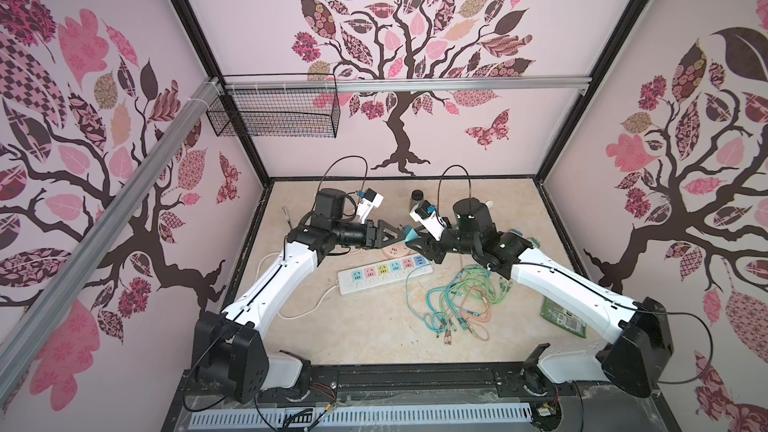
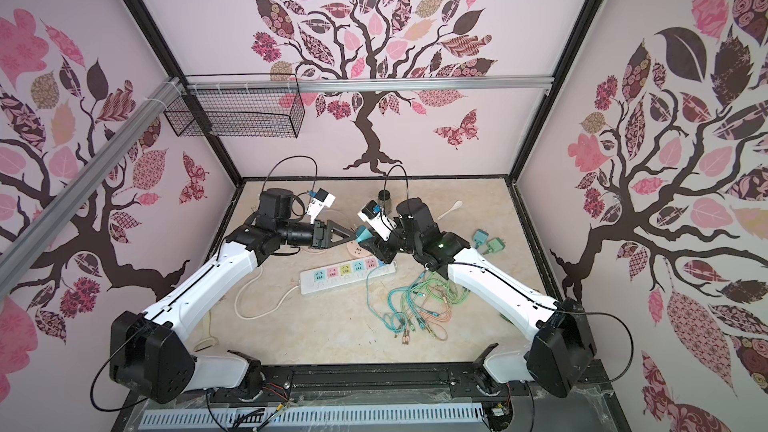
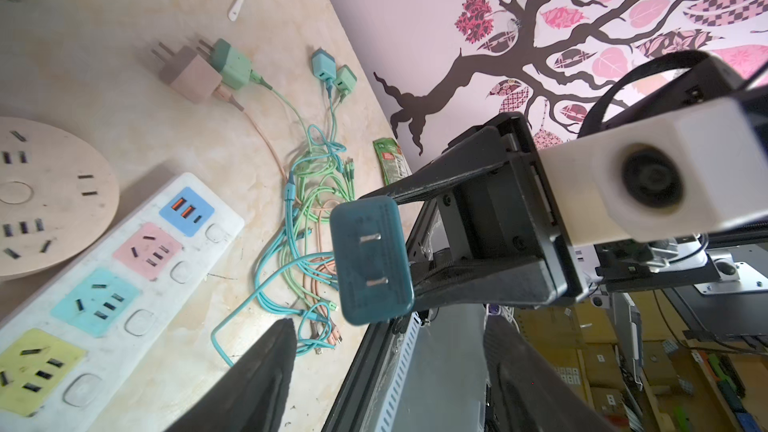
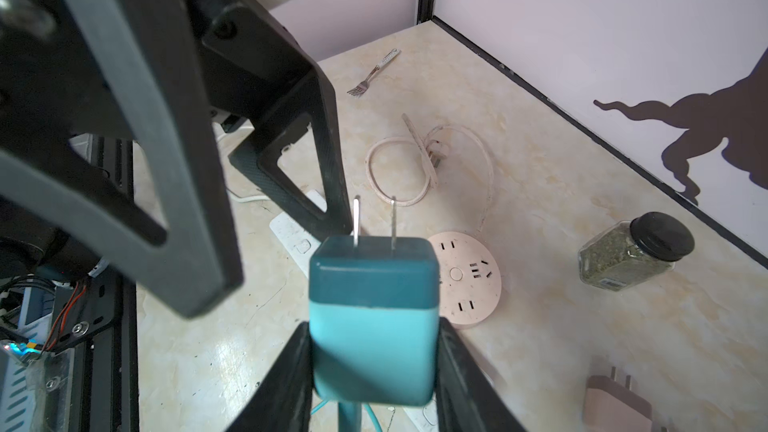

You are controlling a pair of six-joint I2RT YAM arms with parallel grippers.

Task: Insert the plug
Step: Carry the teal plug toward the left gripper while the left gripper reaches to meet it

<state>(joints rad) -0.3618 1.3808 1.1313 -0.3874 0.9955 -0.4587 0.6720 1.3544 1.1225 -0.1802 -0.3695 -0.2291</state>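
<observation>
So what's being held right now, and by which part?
Right gripper clamps the teal plug by the sides of its lighter rear body, prongs free. Left gripper is open, holding nothing.

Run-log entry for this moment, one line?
right gripper: shut on plug | left gripper: open, facing plug | plug: held aloft, not inserted
</observation>
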